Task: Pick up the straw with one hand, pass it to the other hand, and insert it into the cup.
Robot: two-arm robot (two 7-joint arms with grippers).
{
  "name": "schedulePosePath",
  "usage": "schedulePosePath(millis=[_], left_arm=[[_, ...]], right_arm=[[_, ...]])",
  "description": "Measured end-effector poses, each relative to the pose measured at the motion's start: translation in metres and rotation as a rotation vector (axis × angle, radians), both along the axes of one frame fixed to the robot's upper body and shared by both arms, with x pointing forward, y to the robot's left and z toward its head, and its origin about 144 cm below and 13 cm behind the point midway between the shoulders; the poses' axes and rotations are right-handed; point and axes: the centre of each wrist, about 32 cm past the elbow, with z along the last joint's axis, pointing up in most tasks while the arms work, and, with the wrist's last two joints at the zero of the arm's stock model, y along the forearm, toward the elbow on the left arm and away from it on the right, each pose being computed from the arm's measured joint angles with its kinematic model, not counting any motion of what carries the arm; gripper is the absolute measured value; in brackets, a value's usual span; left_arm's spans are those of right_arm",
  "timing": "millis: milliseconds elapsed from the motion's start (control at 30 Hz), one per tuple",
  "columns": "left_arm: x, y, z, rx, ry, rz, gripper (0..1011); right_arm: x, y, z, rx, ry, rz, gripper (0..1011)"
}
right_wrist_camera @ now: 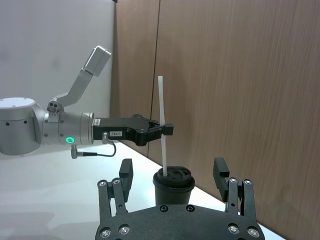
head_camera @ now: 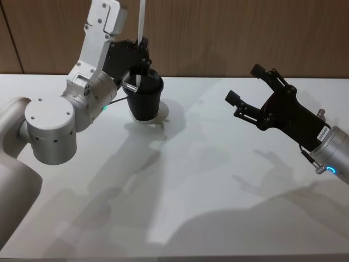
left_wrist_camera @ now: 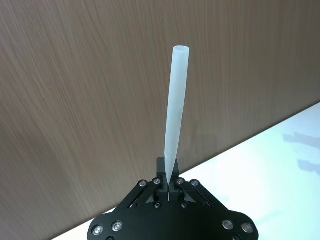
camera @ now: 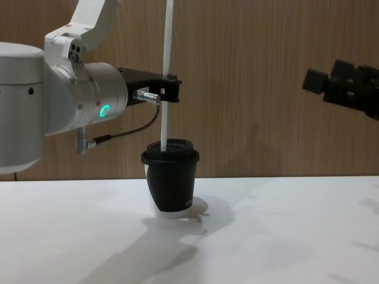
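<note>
The white straw [camera: 167,59] stands nearly upright, its lower tip at the lid of the black cup [camera: 172,183]; I cannot tell whether the tip is inside the lid's hole. My left gripper [camera: 172,83], with the silver wrist and green ring, is shut on the straw a little above the lid. The same grip shows in the head view, left gripper [head_camera: 144,41] over the cup [head_camera: 144,101], and in the left wrist view, gripper [left_wrist_camera: 169,184] pinching the straw [left_wrist_camera: 176,110]. My right gripper [head_camera: 244,83] hangs open and empty to the right, facing the cup [right_wrist_camera: 173,187] and straw [right_wrist_camera: 162,120].
A white table [head_camera: 218,180] carries the cup near its far edge, close to a brown wood-panel wall [camera: 266,89]. My left arm's big silver joints [head_camera: 49,131] take up the table's left side. Shadows lie across the table's middle.
</note>
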Motion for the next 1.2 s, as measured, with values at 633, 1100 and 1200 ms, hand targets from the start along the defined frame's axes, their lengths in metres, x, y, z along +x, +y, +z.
schedulePosePath(millis=[633,1100,1200], left_arm=[[0.0017,-0.0008,-0.0016,0.001,0.003,0.002,529],[0.002,-0.001,-0.0019,0.001,0.004,0.002,942],[0.002,-0.0011,-0.0019,0.001,0.004,0.002,1000]], right_arm=[[0.0,0.0,0.0,0.0,0.0,0.0,1001],[0.0,0.0,0.0,0.0,0.0,0.0,1001],[0.0,0.0,0.0,0.0,0.0,0.0,1001]])
